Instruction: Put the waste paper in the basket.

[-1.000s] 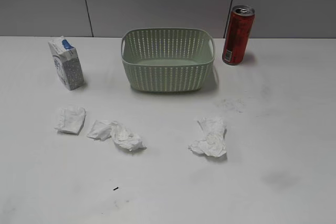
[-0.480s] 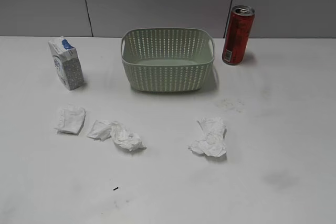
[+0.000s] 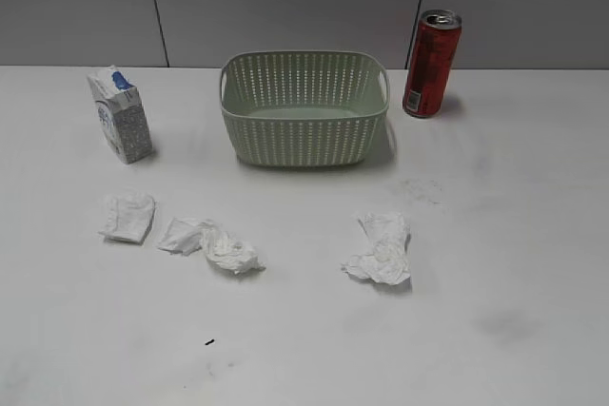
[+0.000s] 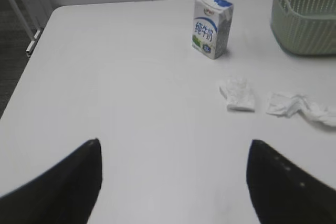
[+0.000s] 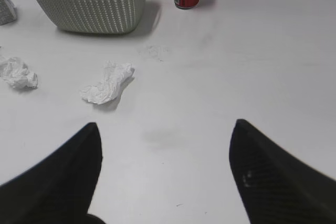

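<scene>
Three crumpled white paper wads lie on the white table: a left wad (image 3: 127, 216), a middle wad (image 3: 211, 243) and a right wad (image 3: 382, 248). The sage-green slotted basket (image 3: 304, 130) stands behind them, with nothing visible inside. In the left wrist view the left wad (image 4: 238, 94), the middle wad (image 4: 299, 107) and the basket (image 4: 307, 24) show. In the right wrist view the right wad (image 5: 108, 83), the middle wad (image 5: 17, 73) and the basket (image 5: 92, 3) show. My left gripper (image 4: 173, 145) and right gripper (image 5: 165, 127) are open and empty, well short of the wads. Neither shows in the exterior view.
A small white-and-blue carton (image 3: 120, 113) stands left of the basket; it also shows in the left wrist view (image 4: 211, 25). A tall red can (image 3: 432, 64) stands right of the basket. The table's left edge (image 4: 31, 61) drops off to the floor.
</scene>
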You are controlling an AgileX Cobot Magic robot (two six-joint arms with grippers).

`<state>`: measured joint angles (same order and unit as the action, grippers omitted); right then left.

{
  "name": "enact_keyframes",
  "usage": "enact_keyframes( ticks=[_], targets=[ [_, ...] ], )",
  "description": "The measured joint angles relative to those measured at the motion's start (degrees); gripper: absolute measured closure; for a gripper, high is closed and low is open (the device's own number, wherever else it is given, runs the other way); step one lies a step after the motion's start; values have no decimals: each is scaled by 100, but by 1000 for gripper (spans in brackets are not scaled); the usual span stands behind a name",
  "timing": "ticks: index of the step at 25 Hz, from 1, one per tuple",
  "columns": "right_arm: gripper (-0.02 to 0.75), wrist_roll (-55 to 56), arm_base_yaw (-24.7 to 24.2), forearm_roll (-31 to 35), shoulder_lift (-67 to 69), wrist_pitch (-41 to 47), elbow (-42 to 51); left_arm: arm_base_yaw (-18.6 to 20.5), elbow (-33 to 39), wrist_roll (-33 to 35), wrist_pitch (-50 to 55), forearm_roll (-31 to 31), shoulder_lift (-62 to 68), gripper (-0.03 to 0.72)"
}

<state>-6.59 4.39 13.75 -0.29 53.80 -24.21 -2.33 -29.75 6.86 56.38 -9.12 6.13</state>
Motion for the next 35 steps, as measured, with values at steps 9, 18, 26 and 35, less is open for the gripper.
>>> enact_keyframes(
  ticks=[9, 18, 26, 35],
  targets=[
    [166, 0, 0, 0, 0, 0, 0, 0, -91, 999, -1397, -1093, 2026, 83],
    [166, 0, 0, 0, 0, 0, 0, -76, -640, 2223, -1619, -1671, 4622, 95],
    [166, 0, 0, 0, 0, 0, 0, -893, -1911, 2241, -1603, -1275, 7161, 95],
    [166, 0, 0, -12, 0, 0, 0, -1634, -3282, 1366, -1550, -372, 9366, 97]
  ],
)
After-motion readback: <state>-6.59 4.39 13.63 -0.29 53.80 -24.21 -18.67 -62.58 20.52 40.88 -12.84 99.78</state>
